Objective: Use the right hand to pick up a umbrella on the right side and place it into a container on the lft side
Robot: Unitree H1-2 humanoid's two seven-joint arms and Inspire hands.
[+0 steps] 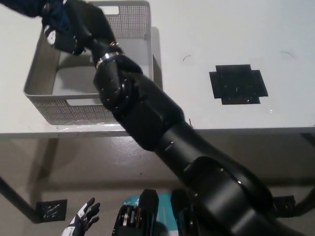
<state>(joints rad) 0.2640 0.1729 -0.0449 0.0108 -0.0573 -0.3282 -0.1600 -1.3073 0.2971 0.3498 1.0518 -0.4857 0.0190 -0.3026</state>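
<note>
Umbrella [29,7] is off the table [216,39] and up over the basket [142,59], at about 10 o'clock in the head view, partly cut off by the top left corner. The right robot hand [74,29] is clamped on it, black arm stretched right across the basket. So pickup and carry look done; what's left is lowering it and letting go inside. Its long axis seems to run roughly 9 to 3, dark blue folded part sticking out toward 9, but it's cropped so hard to say. Left robot hand [84,221] idles at 7 o'clock, fingers spread, holding nothing.
</note>
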